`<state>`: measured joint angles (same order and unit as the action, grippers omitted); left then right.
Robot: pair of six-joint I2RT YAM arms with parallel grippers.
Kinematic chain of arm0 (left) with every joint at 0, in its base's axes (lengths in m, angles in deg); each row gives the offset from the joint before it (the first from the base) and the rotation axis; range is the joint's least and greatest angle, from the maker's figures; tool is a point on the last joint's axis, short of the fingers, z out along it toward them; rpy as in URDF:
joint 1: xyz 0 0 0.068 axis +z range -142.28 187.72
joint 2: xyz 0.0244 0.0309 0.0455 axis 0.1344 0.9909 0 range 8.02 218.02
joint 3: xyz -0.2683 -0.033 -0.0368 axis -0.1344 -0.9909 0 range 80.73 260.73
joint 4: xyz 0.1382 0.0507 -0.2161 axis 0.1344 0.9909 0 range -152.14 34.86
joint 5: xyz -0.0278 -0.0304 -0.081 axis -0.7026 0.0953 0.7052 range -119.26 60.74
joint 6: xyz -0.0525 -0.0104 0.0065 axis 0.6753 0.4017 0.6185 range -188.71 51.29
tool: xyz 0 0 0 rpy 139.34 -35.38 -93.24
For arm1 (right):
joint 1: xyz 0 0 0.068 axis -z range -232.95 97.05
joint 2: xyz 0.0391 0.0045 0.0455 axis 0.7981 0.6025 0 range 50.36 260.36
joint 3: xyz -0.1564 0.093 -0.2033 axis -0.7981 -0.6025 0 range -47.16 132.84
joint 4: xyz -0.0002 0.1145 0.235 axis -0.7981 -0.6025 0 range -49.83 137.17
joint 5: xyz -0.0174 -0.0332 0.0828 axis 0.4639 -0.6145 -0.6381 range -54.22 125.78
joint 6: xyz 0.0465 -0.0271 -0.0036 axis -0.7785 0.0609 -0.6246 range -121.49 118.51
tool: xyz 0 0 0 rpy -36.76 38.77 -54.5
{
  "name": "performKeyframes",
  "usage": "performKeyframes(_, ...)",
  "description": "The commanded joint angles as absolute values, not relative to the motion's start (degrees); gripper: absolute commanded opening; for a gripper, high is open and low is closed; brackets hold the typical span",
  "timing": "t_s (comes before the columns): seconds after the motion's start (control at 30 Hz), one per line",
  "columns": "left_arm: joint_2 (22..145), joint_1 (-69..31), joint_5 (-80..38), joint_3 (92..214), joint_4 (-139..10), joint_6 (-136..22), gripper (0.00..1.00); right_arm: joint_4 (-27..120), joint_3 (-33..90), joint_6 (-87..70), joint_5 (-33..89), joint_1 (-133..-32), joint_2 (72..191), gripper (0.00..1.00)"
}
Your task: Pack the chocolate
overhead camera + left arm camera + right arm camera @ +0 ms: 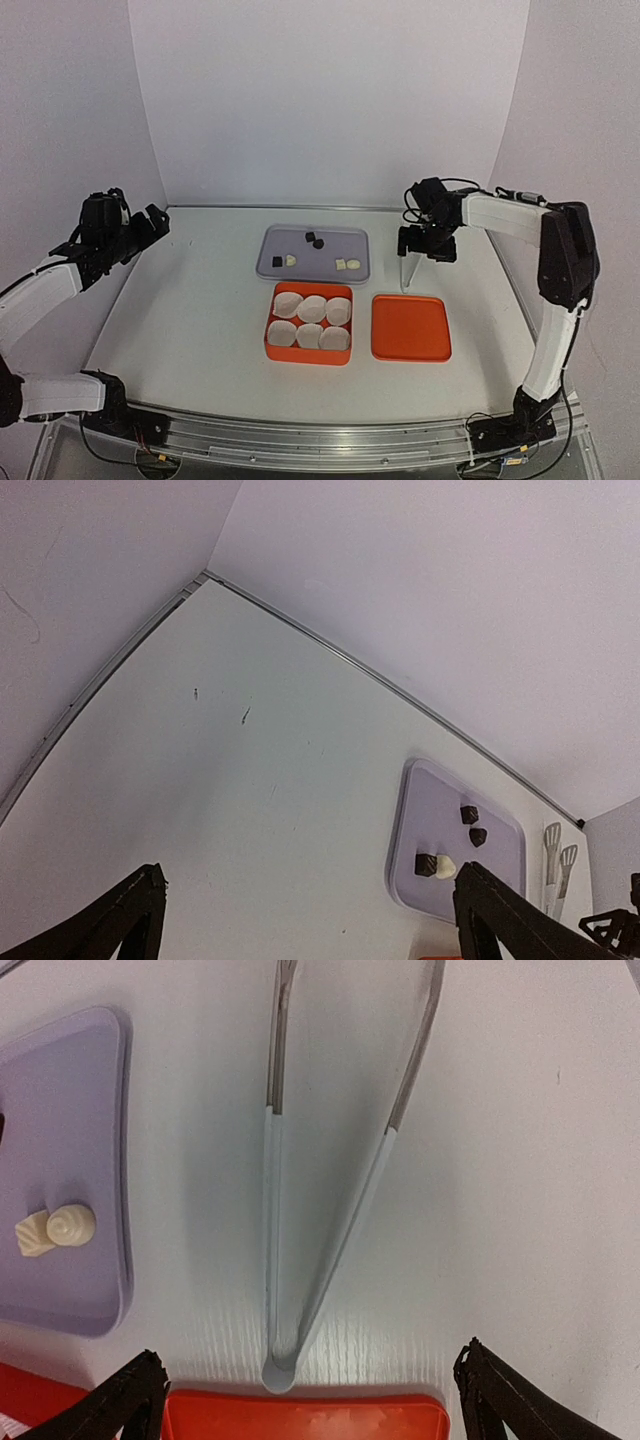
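Several small chocolate pieces lie on the lavender tray: two dark cubes, a dark and a cream piece at the left, and two cream lumps at the right. My right gripper hangs open just above the metal tongs, beside the tray's right edge, holding nothing. The cream lumps show left of the tongs. My left gripper is open and empty, far to the left, raised, looking toward the tray and its dark pieces.
An orange box holding several white paper cups sits in front of the tray. Its orange square lid lies to the right, just below the tongs' hinge. White walls close in the back and sides.
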<state>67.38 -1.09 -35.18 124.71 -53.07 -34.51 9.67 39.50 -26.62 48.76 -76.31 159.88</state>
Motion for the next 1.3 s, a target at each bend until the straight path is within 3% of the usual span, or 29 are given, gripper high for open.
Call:
performKeyframes(0.0, 67.84, -1.03, -34.74, 124.46, -54.23, -36.04, 1.00, 9.12, 47.91, -23.69, 56.13, -77.39, 168.33, 0.98)
performKeyframes(0.63, 69.67, -0.99, -33.08, 123.87, -55.69, -36.46, 1.00, 9.12, 57.95, -30.87, 64.34, -77.41, 183.73, 0.95)
performKeyframes(1.0, 70.21, -1.04, -32.74, 123.68, -55.73, -35.81, 1.00, 9.20, 55.41, -39.91, 61.74, -76.54, 185.21, 0.93)
performKeyframes(1.27, 69.89, -0.98, -32.70, 123.58, -55.25, -35.34, 1.00, 9.11, 55.03, -40.83, 55.90, -75.38, 187.36, 0.86)
